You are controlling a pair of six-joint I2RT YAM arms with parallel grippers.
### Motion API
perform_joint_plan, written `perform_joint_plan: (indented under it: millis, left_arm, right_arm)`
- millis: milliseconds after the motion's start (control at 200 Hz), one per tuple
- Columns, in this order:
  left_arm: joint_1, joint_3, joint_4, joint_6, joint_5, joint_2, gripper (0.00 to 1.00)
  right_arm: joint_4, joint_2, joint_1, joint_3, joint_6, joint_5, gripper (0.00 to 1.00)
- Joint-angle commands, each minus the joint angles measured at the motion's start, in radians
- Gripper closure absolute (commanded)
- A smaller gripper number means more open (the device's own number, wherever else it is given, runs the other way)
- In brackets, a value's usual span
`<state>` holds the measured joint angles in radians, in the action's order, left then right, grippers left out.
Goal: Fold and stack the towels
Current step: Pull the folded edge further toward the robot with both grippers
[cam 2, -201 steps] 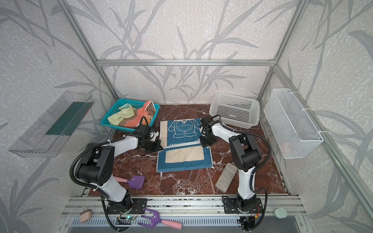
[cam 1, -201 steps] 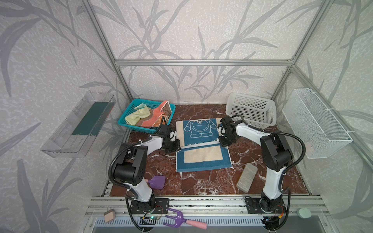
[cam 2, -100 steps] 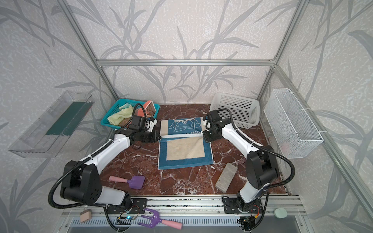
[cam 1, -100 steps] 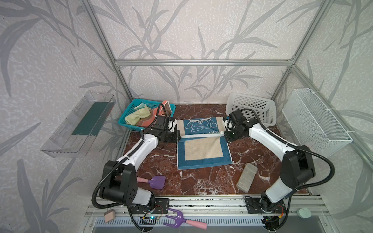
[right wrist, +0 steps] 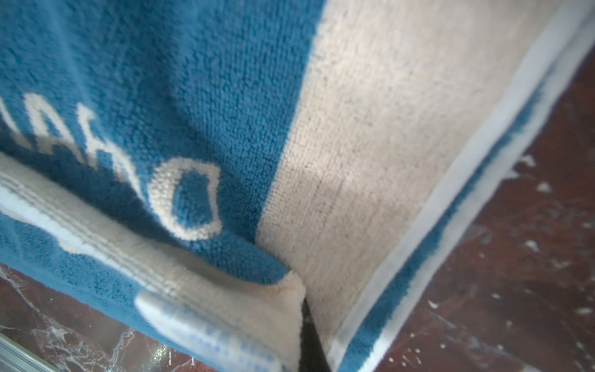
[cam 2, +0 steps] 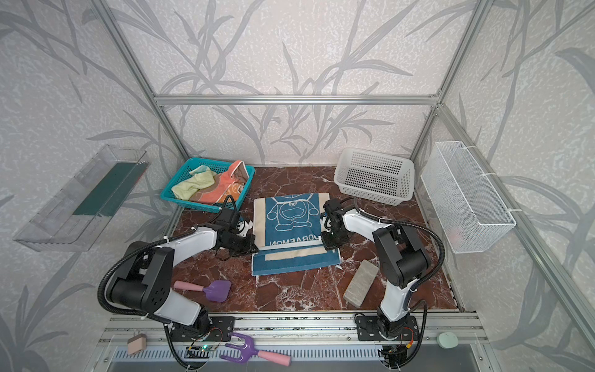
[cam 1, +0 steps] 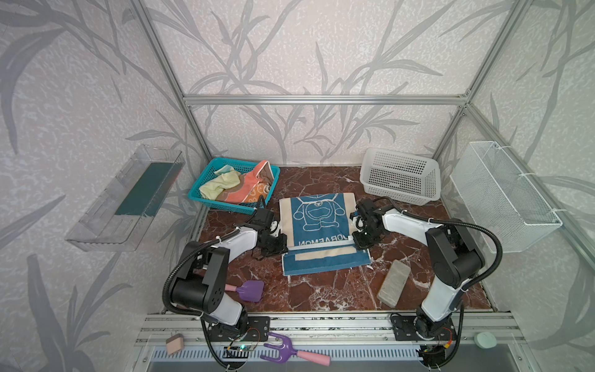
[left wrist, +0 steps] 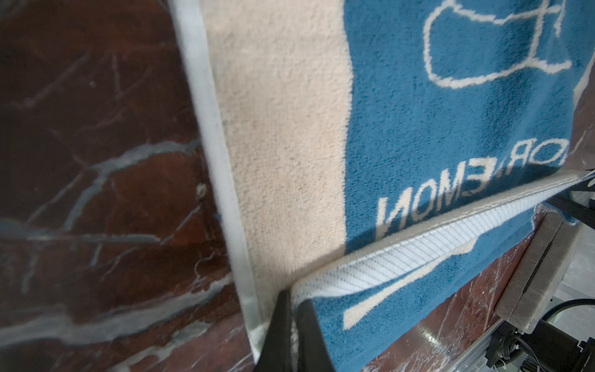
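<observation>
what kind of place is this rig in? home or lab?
Likely a lab robot cell: aluminium frame with wallpaper panels, two arms bolted to a front rail, towel as prop.

You're looking into a booth whose walls (cam 1: 322, 48) carry pale wallpaper with grey leaf sprays, framed in aluminium bars (cam 1: 322, 100). The floor (cam 1: 322, 296) is red-brown marble with white veins. A clear shelf (cam 1: 106, 232) hangs at nine o'clock, a white wire basket (cam 1: 508, 199) at three.
</observation>
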<state>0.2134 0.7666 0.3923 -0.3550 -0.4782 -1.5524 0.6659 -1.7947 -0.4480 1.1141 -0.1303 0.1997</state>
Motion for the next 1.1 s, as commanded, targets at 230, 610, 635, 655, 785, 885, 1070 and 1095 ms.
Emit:
perform_joint_plan:
  millis: [230,610,635,655,785,885,1070,1095]
  left_arm:
    - [-0.019,0.153,0.275,0.04,0.237,0.212,1.0]
    - [0.084,-0.098,0.125,-0.126,0.173,0.228,1.0]
    - [0.085,-0.117,0.102,-0.14,0.17,0.227,1.0]
    - [0.086,-0.13,0.088,-0.149,0.167,0.226,1.0]
    - [0.087,-0.165,0.063,-0.154,0.185,0.216,1.0]
    - [0.086,-0.128,0.097,-0.132,0.192,0.203,1.0]
    - [0.091,0.006,0.222,-0.101,0.241,0.249,1.0]
    - [0.103,0.029,0.257,-0.093,0.277,0.266,1.0]
  right_arm:
    - [0.241,0.195,0.025,0.093,0.027,-0.2,1.0]
    - [0.181,0.15,0.005,-0.065,-0.008,-0.145,1.0]
    - [0.173,0.146,0.005,-0.077,-0.009,-0.145,1.0]
    - [0.169,0.141,0.005,-0.083,-0.009,-0.142,1.0]
    - [0.162,0.113,0.004,-0.088,0.004,-0.147,1.0]
    - [0.176,0.117,0.003,-0.062,0.012,-0.167,1.0]
    - [0.263,0.186,0.002,0.03,0.022,-0.18,1.0]
    - [0.279,0.202,0.0,0.037,0.024,-0.182,1.0]
